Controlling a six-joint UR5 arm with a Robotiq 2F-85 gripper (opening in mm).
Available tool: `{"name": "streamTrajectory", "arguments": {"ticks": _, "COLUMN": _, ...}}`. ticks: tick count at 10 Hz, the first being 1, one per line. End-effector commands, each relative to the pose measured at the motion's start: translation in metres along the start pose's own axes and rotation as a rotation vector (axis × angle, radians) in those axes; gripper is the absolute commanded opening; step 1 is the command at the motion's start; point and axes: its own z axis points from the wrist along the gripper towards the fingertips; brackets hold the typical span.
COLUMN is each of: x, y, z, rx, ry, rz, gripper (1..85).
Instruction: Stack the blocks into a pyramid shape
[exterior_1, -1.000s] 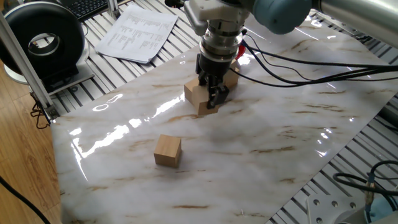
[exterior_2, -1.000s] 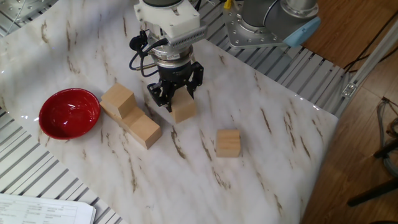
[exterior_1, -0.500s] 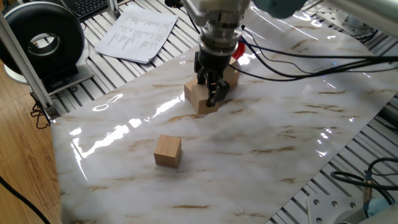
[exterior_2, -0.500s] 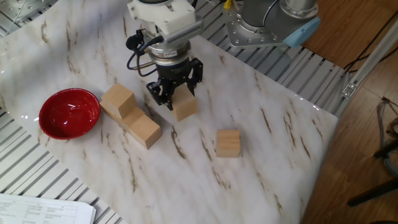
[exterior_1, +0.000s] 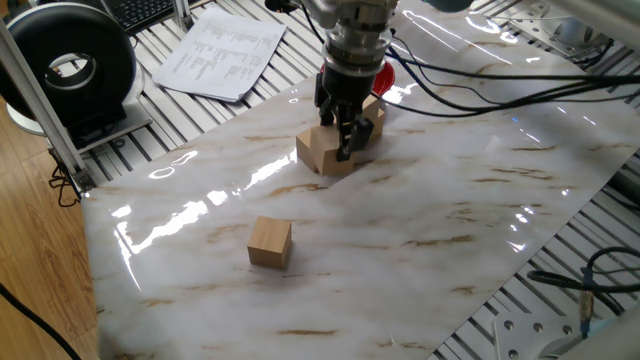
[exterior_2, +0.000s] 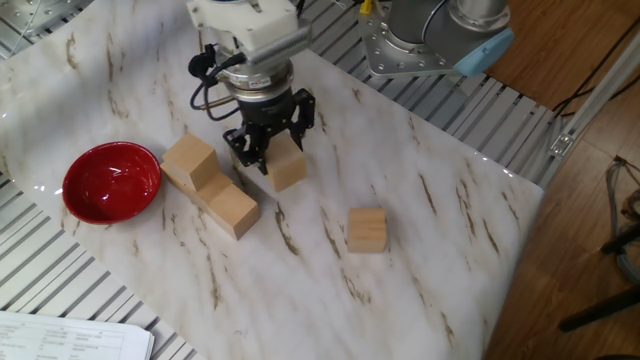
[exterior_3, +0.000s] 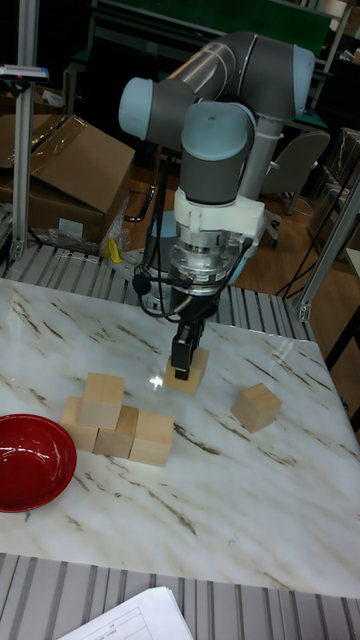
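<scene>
A row of three light-tan plain wooden cubes (exterior_3: 118, 433) lay touching, with a fourth cube (exterior_3: 103, 398) stacked at its 9 o'clock end. A fifth cube (exterior_2: 287, 164) sat between dark fingers at 1 o'clock. The sixth cube (exterior_2: 367, 229) lay alone, well apart at 3 o'clock.

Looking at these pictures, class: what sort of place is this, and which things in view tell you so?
Most likely a robotics lab or workshop. A robot arm stands at a marble-patterned table, aluminium framing and loose cables surround it, and cardboard boxes sit behind.
</scene>
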Motion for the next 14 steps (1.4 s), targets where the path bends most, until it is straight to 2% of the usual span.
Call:
{"name": "streamTrajectory", "arguments": {"ticks": 1, "x": 0.001, "y": -0.015, "z": 0.001, "rx": -0.006, "ry": 0.017, "rz": -0.021, "gripper": 1.0}}
{"name": "streamTrajectory", "arguments": {"ticks": 3, "x": -0.008, "y": -0.027, "z": 0.0, "rx": -0.016, "ry": 0.045, "rz": -0.031, "gripper": 1.0}}
{"name": "streamTrajectory", "arguments": {"ticks": 8, "x": -0.029, "y": -0.041, "z": 0.005, "rx": -0.037, "ry": 0.06, "rz": -0.025, "gripper": 1.0}}
{"name": "streamTrajectory", "arguments": {"ticks": 9, "x": -0.03, "y": -0.044, "z": 0.005, "rx": -0.033, "ry": 0.075, "rz": -0.028, "gripper": 1.0}}
{"name": "streamTrajectory", "arguments": {"ticks": 14, "x": -0.034, "y": -0.046, "z": 0.007, "rx": -0.032, "ry": 0.072, "rz": -0.016, "gripper": 1.0}}
